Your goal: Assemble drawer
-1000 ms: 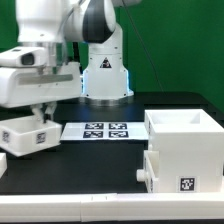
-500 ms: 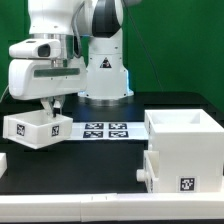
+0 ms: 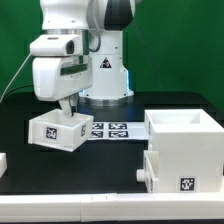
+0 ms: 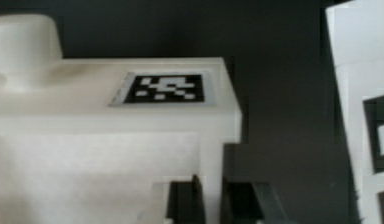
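Drawer (image 3: 58, 131) now farther toward exterior view's right, under clenched end effector (image 3: 65, 111) grasping it

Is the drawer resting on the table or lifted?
Lifted: the drawer hangs tilted in the shut gripper, above the table.

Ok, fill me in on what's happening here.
The arm's claw is shut on the wall of a small white drawer, carrying it above the black table, partly in front of the marker board. The tall white casing waits at the exterior view's right.
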### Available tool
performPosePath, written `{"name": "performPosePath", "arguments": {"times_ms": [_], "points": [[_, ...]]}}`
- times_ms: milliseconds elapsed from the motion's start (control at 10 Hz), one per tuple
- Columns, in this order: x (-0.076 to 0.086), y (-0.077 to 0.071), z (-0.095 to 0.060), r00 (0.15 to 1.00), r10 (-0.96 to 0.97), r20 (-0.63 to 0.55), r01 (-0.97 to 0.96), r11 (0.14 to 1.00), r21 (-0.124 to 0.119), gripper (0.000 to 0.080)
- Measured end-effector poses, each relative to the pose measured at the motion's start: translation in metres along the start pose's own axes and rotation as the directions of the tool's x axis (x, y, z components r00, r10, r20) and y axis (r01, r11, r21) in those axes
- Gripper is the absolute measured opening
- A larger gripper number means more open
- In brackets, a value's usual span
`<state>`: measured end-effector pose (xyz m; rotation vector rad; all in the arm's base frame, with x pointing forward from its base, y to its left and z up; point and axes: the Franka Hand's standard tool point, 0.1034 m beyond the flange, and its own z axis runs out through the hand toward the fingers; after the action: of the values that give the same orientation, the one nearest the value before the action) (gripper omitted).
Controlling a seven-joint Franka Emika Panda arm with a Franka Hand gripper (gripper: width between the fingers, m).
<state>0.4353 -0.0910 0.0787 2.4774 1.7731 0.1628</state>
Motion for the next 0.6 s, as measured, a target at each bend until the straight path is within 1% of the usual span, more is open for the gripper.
{"name": "performPosePath", "arguments": {"times_ms": [100, 400, 500, 600], "points": [[-0.003, -0.004, 0.003, 1.000, 0.005, 0.003, -0.005, 1.000, 0.016, 0.0038], [-0.003, -0.004, 0.004, 1.000, 0.006, 0.003, -0.006, 1.000, 0.019, 0.0038], [0.001, 0.005, 0.000, 0.998, -0.061, 0.006, 0.061, 0.997, 0.055, 0.0038], [0.015, 0.030, -0.007, 0.992, -0.127, -0.002, 0.127, 0.989, 0.075, 0.0038]]}}
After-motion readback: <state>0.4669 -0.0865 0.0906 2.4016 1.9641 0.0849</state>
